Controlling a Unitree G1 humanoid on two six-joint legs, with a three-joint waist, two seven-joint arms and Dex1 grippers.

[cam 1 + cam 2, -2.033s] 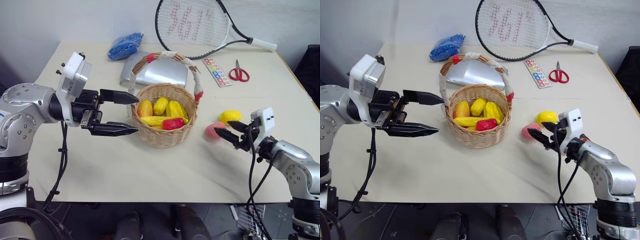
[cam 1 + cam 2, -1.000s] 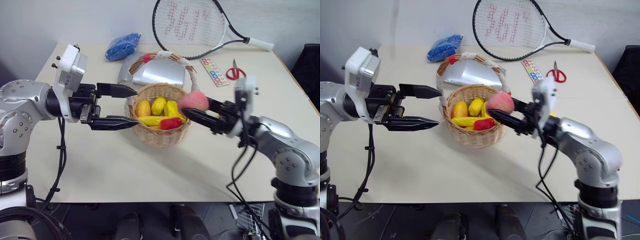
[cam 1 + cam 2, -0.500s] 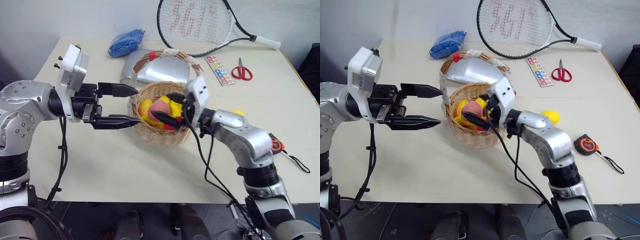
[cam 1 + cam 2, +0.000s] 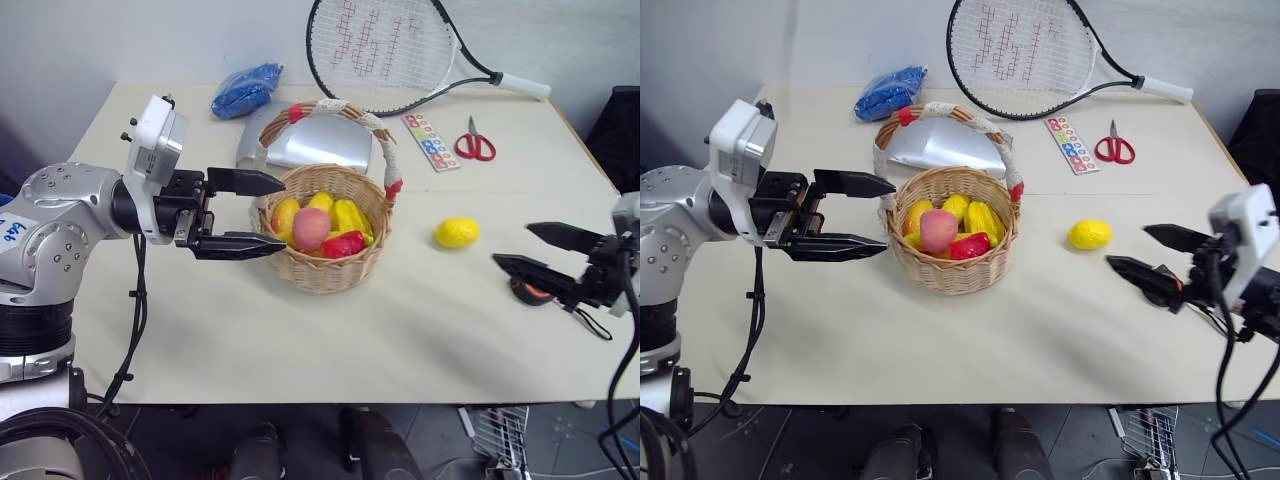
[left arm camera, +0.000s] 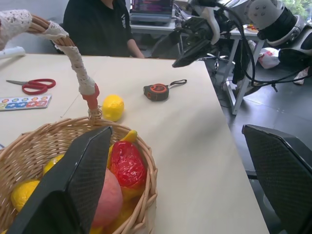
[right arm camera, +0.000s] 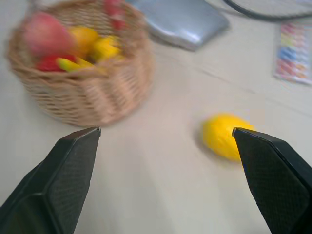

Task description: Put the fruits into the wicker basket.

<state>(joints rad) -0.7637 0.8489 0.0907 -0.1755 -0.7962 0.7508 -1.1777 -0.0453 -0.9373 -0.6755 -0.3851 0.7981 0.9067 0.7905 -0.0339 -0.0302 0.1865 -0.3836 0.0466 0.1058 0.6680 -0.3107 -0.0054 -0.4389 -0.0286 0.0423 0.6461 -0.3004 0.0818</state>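
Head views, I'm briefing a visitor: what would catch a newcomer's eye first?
The wicker basket mid-table, heaped with yellow and red fruits and a pink peach on top. A lone lemon lies on the table to its right. A tennis racket leans at the table's far edge.

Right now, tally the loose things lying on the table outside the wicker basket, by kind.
Yellow lemon toy fruit: 1
Round orange-and-black tape measure: 1
Red-handled scissors: 1
Black-and-white tennis racket: 1
Blue crumpled bag: 1
Silver curved metal cover: 1
Strip card of coloured dots: 1
Total: 7
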